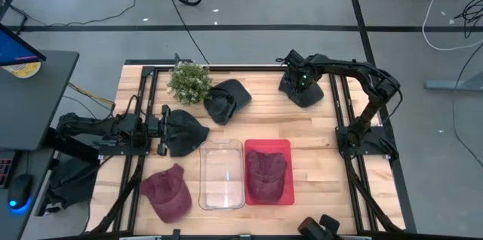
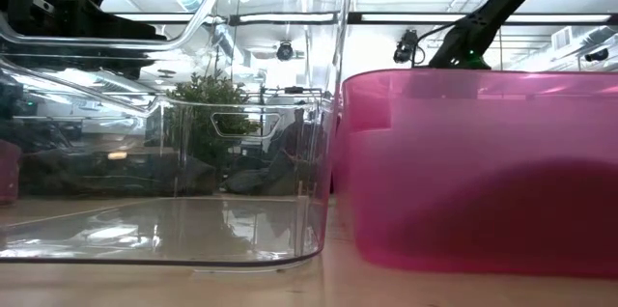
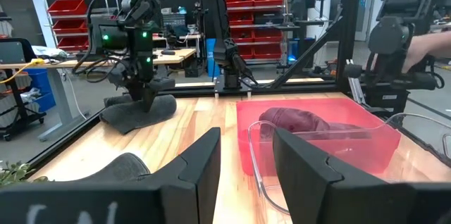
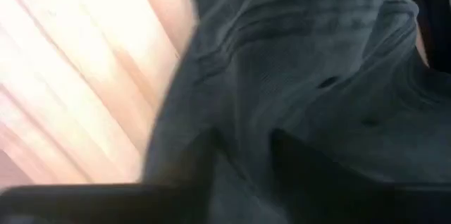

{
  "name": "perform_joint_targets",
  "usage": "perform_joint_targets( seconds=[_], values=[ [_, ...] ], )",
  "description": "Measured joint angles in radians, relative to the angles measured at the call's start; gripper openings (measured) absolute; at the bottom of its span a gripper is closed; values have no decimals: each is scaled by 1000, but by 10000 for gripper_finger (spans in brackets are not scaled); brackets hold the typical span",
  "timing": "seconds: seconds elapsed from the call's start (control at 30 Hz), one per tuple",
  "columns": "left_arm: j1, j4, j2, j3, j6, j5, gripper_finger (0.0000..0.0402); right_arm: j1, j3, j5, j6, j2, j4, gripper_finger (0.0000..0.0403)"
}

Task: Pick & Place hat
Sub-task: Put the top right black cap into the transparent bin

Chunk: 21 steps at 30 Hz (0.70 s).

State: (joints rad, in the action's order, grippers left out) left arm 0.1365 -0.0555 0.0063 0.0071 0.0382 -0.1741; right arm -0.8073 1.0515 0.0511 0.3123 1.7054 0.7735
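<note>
From above I see the right hand (image 1: 300, 89) pressed down onto a dark hat (image 1: 306, 93) lying on the surface (image 1: 317, 130), beyond the red bin (image 1: 268, 192) and to its right. In the right wrist view the dark ribbed fabric of this hat covers the middle and right of the frame, with both fingers sunk into its folds; I cannot tell whether they are already clamped on cloth or only bracketing it.

The left hand (image 1: 161, 129) waits left of the red bin, its fingers apart and empty, resting just beside a second dark hat (image 1: 185, 130). A third dark hat (image 1: 226, 100) lies beyond the clear bin (image 1: 222, 174), next to a small plant (image 1: 189, 81). A maroon hat (image 1: 167, 192) sits left of the clear bin; another maroon hat (image 1: 266, 173) already lies inside the red bin.

Handling, as I judge it: the hat is light, soft and limp, not fragile. It will sag and fold when lifted. A pinch on a gathered ridge of the crown should hold; the stiffer brim is the alternative. A shallow bite on one layer may slip.
</note>
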Motion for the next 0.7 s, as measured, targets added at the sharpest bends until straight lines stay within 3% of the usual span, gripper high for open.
perform_joint_targets(
  seconds=[0.07,0.1,0.27,0.43,0.7],
  values=[
    [0,0,0,0,0,0,135,0,0,-35,-18,-16,11,33],
    [0,0,0,0,0,0,135,2,0,-53,-27,-26,13,22],
    [0,0,0,0,0,0,135,42,0,-131,-128,-109,23,7],
    [0,0,0,0,0,0,135,150,0,-222,-269,-246,-14,4],
    [0,0,0,0,0,0,135,383,0,-320,-444,-407,-252,1]
  ],
)
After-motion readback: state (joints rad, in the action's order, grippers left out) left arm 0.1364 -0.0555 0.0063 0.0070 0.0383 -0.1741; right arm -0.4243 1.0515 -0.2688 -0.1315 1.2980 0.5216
